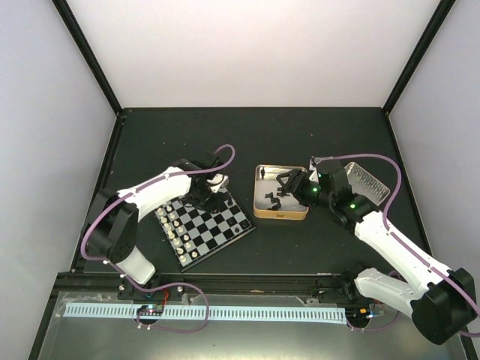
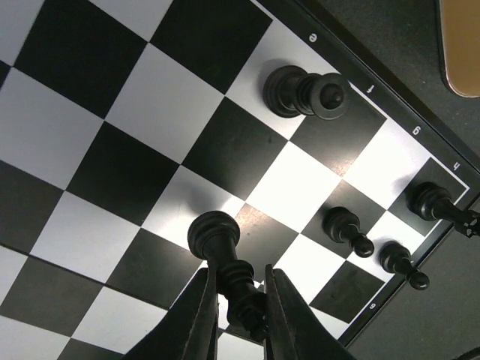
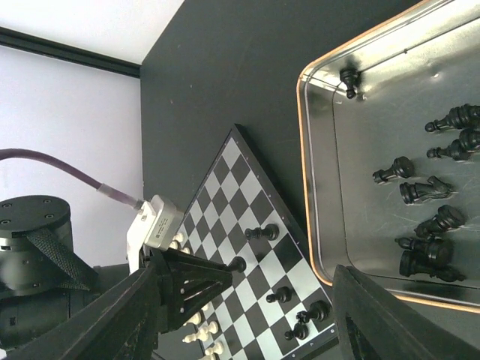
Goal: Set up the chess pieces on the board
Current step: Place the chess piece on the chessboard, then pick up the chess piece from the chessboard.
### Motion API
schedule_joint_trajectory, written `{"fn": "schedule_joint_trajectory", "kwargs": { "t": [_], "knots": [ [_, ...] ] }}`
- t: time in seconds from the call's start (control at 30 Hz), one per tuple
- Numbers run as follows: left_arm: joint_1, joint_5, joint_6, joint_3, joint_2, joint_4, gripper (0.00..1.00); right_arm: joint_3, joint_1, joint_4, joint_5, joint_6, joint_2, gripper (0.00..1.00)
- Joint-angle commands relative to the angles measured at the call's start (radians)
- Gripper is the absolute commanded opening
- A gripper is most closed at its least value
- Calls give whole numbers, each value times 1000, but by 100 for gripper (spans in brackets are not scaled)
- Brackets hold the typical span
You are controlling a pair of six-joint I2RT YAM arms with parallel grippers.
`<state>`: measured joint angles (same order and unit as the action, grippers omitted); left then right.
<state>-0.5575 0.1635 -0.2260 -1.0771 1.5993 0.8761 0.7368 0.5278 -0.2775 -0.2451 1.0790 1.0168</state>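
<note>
The board (image 1: 217, 225) lies left of centre, with three black pieces (image 2: 304, 91) near its right edge and a fourth at the corner. My left gripper (image 2: 238, 276) is shut on a black chess piece (image 2: 214, 234), whose base is on or just above a square; the top view shows this gripper (image 1: 214, 198) over the board's far side. My right gripper (image 3: 251, 315) is open and empty, and in the top view it (image 1: 288, 187) hovers over the gold-rimmed tin (image 1: 279, 216). Several black pieces (image 3: 420, 191) lie in the tin.
Cream-white pieces (image 1: 176, 229) stand in rows along the board's left side. A shiny ribbed lid (image 1: 369, 180) lies behind my right wrist. The tin's rim (image 3: 304, 150) sits close to the board's right edge (image 3: 259, 161). Pale walls and dark rails frame the black table.
</note>
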Motion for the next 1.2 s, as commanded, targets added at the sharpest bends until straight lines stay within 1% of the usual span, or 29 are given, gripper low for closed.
{"fn": "schedule_joint_trajectory", "kwargs": {
  "t": [0.0, 0.17, 0.4, 0.53, 0.67, 0.83, 0.97, 1.1, 1.17],
  "knots": [
    [4, 56, 50, -49, 24, 15, 2, 13, 3, -26, 33, -2, -25, 63],
    [4, 64, 57, -66, 63, 8, 8, 17, 3, -43, 49, -13, -50, 64],
    [5, 62, 47, -71, 100, -8, 19, 15, 3, -24, 40, -25, -38, 64],
    [4, 41, 33, -77, 100, 0, 34, 15, 3, -14, 26, -29, -33, 64],
    [4, 40, 14, -65, 76, -17, 43, 14, 3, -18, 21, -41, -35, 64],
    [4, 4, -16, -41, 36, -43, 42, -1, 3, -8, 25, -41, -48, 64],
    [4, -22, -38, -28, 13, -67, 36, -13, 3, 1, 28, -31, -56, 64],
    [5, -33, -44, -33, 24, -61, 25, -20, 3, 3, 33, -25, -63, 63],
    [4, -31, -44, -28, 25, -60, 24, -20, 3, 4, 33, -28, -62, 63]
  ]
}}
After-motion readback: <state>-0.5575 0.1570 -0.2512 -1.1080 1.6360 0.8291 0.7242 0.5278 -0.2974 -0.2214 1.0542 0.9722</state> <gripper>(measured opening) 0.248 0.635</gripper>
